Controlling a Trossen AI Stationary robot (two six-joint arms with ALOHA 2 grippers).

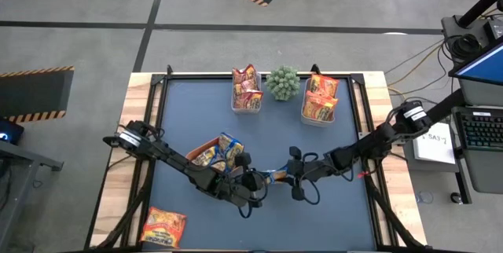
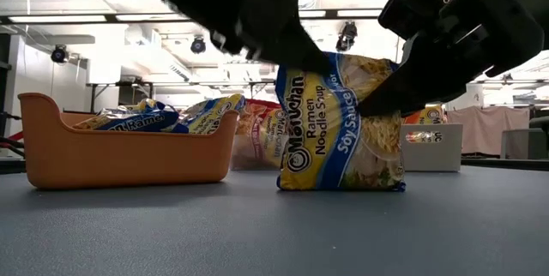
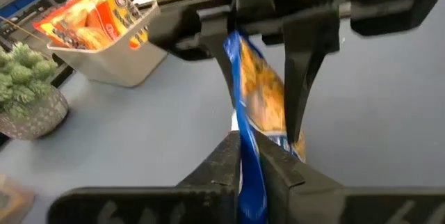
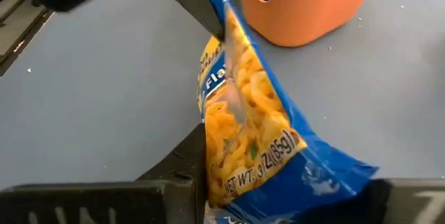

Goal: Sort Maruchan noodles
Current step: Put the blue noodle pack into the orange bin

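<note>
A yellow-and-blue Maruchan packet (image 2: 341, 122) stands on edge on the mat between my two grippers (image 1: 275, 176). My left gripper (image 3: 252, 158) comes from the table's left and is shut on it. My right gripper (image 4: 285, 182) comes from the right, and its fingers are closed against the packet's two faces. More yellow-and-blue packets lie in the orange tray (image 1: 206, 144). Red-orange packets (image 1: 247, 88) and orange packets (image 1: 320, 98) stand in two clear tubs at the far edge. One orange packet (image 1: 163, 226) lies on the mat's near-left corner. My left gripper pinches the packet's blue sealed end edge (image 3: 249, 147) between both fingers, coming level from the table's left. The packet stands upright, its lower edge (image 2: 341, 187) at the mat. My right gripper has one finger (image 4: 195, 156) on each flat face of the packet's body (image 4: 243, 133), slanting down from the table's right. The far finger is hidden behind the packet.
The orange tray (image 2: 51, 152) sits just left of the grippers. A small potted plant (image 1: 283, 82) stands between the two clear tubs at the far edge. Bare mat lies near the near edge and to the right. Desks, a laptop and cables stand beyond the table's right side.
</note>
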